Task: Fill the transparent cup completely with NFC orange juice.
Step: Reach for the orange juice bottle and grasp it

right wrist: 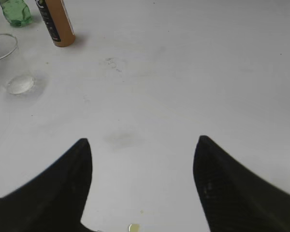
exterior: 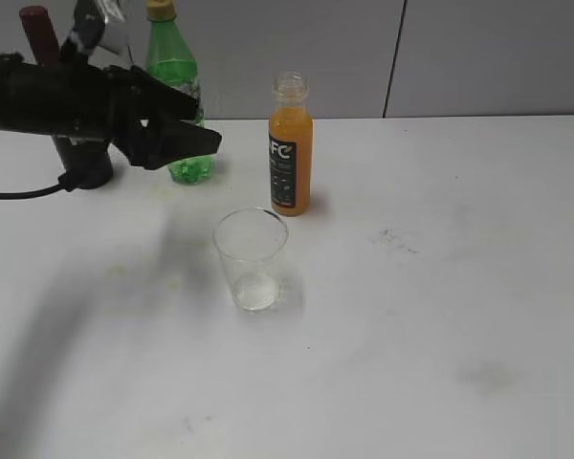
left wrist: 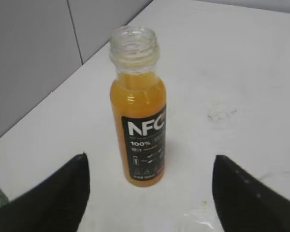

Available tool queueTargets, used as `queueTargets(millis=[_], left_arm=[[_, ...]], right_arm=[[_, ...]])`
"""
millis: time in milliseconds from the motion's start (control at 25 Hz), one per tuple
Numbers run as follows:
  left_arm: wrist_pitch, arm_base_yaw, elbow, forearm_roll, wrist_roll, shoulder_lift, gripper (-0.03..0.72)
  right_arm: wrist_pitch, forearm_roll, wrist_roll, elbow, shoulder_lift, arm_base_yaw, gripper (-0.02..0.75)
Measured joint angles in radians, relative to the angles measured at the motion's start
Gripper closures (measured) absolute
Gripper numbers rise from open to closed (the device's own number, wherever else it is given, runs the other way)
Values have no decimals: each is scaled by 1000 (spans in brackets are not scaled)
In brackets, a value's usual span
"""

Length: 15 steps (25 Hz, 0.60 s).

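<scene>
The NFC orange juice bottle (exterior: 291, 148) stands uncapped at the table's back centre, nearly full of orange liquid; it also shows in the left wrist view (left wrist: 138, 108) and partly in the right wrist view (right wrist: 57, 23). The transparent cup (exterior: 252, 258) stands empty and upright in front of it, and shows in the right wrist view (right wrist: 9, 65). My left gripper (exterior: 196, 134) is open and empty, left of the bottle and pointed at it; the bottle lies ahead of the fingertips (left wrist: 150, 159). My right gripper (right wrist: 142, 145) is open and empty over bare table, out of the exterior view.
A green plastic bottle with a yellow cap (exterior: 177, 91) and a dark wine bottle with a red cap (exterior: 40, 29) stand at the back left, behind my left arm. The green bottle's base shows in the right wrist view (right wrist: 14, 12). A grey wall runs behind the white table (exterior: 440, 316).
</scene>
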<state>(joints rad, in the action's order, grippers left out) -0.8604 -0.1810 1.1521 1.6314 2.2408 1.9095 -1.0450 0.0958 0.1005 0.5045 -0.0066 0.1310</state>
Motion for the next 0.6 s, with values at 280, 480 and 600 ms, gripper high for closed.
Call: queueTargets(millis=[280, 480, 600], left_arm=[[-88, -16, 137, 80, 62, 178, 85], [-70, -66, 232, 84, 66, 261, 85], [-28, -92, 274, 85, 67, 300, 85]], right_arm=[[0, 0, 0, 0, 0, 0, 231], [0, 0, 0, 0, 0, 0, 231], [0, 0, 0, 0, 0, 0, 231]])
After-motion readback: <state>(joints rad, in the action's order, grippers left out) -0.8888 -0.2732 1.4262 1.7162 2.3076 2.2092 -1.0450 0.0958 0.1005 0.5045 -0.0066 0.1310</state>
